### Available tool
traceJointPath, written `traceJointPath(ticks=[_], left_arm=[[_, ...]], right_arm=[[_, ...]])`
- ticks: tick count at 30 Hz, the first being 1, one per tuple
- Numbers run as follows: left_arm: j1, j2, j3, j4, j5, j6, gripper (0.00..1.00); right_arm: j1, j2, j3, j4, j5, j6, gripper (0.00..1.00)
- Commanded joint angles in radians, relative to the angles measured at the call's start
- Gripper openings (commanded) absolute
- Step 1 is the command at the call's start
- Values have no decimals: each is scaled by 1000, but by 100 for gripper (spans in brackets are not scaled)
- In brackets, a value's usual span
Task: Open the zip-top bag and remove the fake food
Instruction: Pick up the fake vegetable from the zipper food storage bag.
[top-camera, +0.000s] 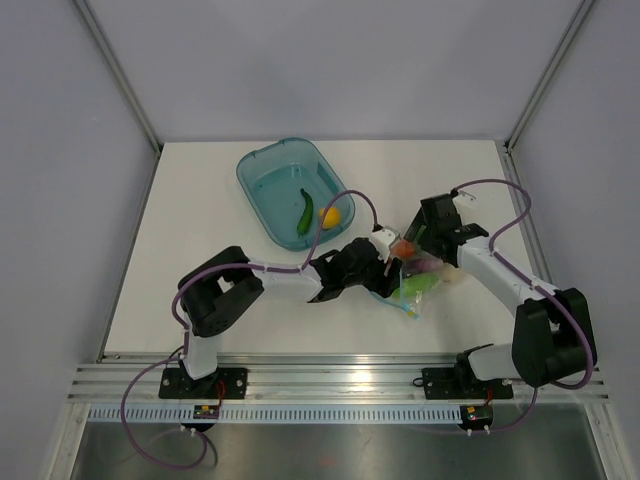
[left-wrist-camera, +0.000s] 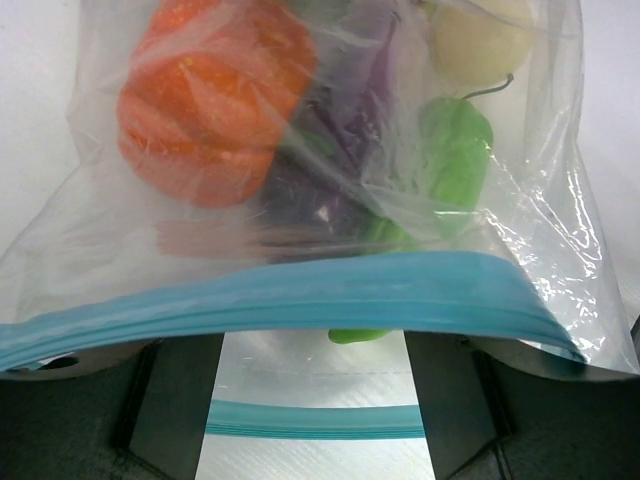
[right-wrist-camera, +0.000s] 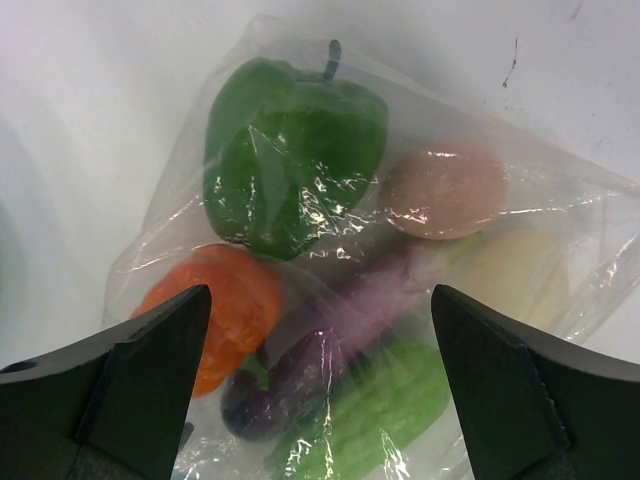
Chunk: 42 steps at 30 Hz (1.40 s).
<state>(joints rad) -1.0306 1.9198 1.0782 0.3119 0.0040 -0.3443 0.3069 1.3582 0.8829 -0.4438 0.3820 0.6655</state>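
The clear zip-top bag (top-camera: 422, 283) lies on the table between both grippers. In the left wrist view its mouth gapes: one teal zip strip (left-wrist-camera: 300, 295) drapes over my left gripper's (left-wrist-camera: 315, 345) spread fingers (left-wrist-camera: 165, 400), the other strip (left-wrist-camera: 315, 420) runs below them. The left jaws are open inside the mouth. Fake food fills the bag: a green pepper (right-wrist-camera: 290, 150), an orange-red piece (right-wrist-camera: 215, 300), a purple eggplant (right-wrist-camera: 330, 340), a green cucumber (right-wrist-camera: 385, 410) and pale pieces (right-wrist-camera: 445, 190). My right gripper (right-wrist-camera: 320, 292) hovers wide open over the bag, holding nothing.
A rigid teal tub (top-camera: 262, 170) sits at the back centre with a green curved piece (top-camera: 305, 212) and a yellow lemon (top-camera: 330, 215) inside. Grey walls enclose the white table (top-camera: 200, 220) on three sides; a metal rail runs along its near edge.
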Motion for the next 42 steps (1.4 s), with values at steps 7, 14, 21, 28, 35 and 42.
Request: traceJointPath(ticks=[7, 14, 21, 28, 35, 42], left_arm=[[-74, 11, 54, 44, -12, 139, 73], [-137, 67, 107, -3, -36, 198, 73], [-169, 111, 166, -60, -79, 238, 72], [-175, 136, 199, -63, -108, 235, 77], [-175, 202, 276, -126, -214, 208, 68], [-175, 222, 318, -174, -223, 196, 45]], right_arm=[[5, 65, -48, 50, -58, 45, 90], [5, 94, -53, 80, -84, 45, 66], [5, 82, -64, 99, -98, 40, 47], [5, 84, -67, 109, -107, 39, 44], [5, 88, -65, 113, -118, 40, 31], [5, 76, -73, 117, -115, 46, 22]])
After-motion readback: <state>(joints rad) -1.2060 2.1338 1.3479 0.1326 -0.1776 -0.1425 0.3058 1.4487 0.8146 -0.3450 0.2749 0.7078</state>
